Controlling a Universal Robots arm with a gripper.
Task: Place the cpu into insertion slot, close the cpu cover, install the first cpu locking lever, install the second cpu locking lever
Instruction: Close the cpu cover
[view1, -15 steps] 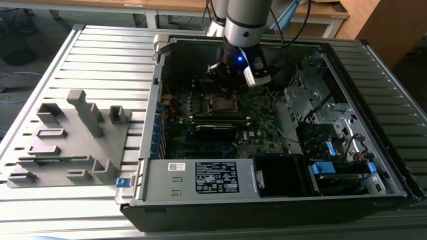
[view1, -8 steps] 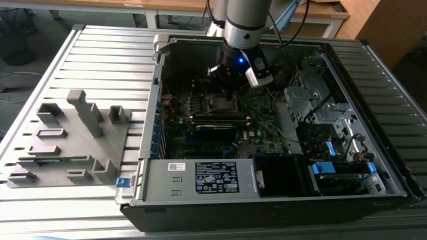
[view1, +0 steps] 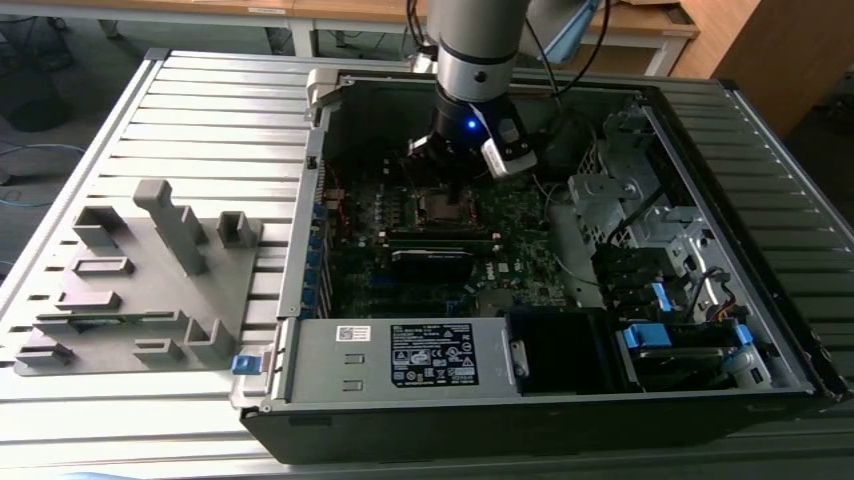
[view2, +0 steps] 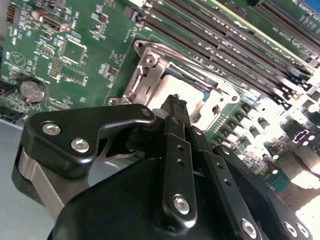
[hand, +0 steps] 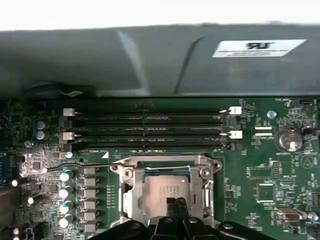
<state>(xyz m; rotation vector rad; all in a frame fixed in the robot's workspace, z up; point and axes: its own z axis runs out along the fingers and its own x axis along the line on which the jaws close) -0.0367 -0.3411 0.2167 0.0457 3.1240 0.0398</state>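
Observation:
The insertion slot (view1: 438, 207) sits mid-motherboard inside the open computer case. The cpu (hand: 167, 189), a dull grey square, lies in it. The silvery cpu cover (hand: 128, 192) frames the chip, and the chip shows through its square opening. My gripper (hand: 175, 204) hangs just above the chip's edge with its two black fingers pressed together and nothing seen between them. In the second wrist view the gripper (view2: 175, 102) has its tips over the cpu itself. A thin metal lever rod (hand: 75, 164) runs out from the socket's corner.
Long black memory slots (hand: 150, 127) lie beside the socket, with a coin battery (hand: 288, 139) nearby. The grey case wall (hand: 150, 60) rises behind them. A grey fixture block (view1: 134, 280) stands at the exterior view's left. A power supply (view1: 400, 355) and drive bays (view1: 667, 330) are in the case's front.

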